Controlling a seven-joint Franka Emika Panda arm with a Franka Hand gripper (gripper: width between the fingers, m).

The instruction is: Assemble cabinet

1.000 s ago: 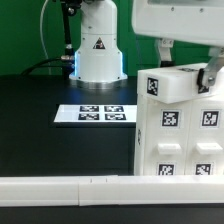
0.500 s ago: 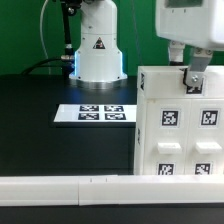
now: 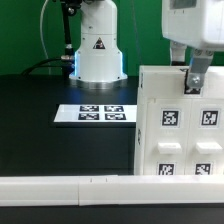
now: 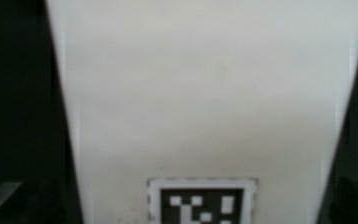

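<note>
The cabinet [image 3: 180, 125] is a large white box with square black-and-white tags on its front. It stands upright on the black table at the exterior view's right. My gripper [image 3: 193, 82] hangs over its top edge, one finger [image 3: 195, 78] down along the front face. In the wrist view the cabinet's white lid [image 4: 194, 100] with one tag [image 4: 202, 203] fills the space between the jaws of my gripper [image 4: 179, 206]. Dark gaps show on both sides of the lid, so the jaws stand open around it and hold nothing.
The marker board [image 3: 96, 113] lies flat on the table to the left of the cabinet. My arm's white base [image 3: 97, 50] stands behind it. A long white rail [image 3: 70, 188] runs along the front edge.
A second ago the cabinet already stood upright on the table. The jaws have spread apart off its lid.
</note>
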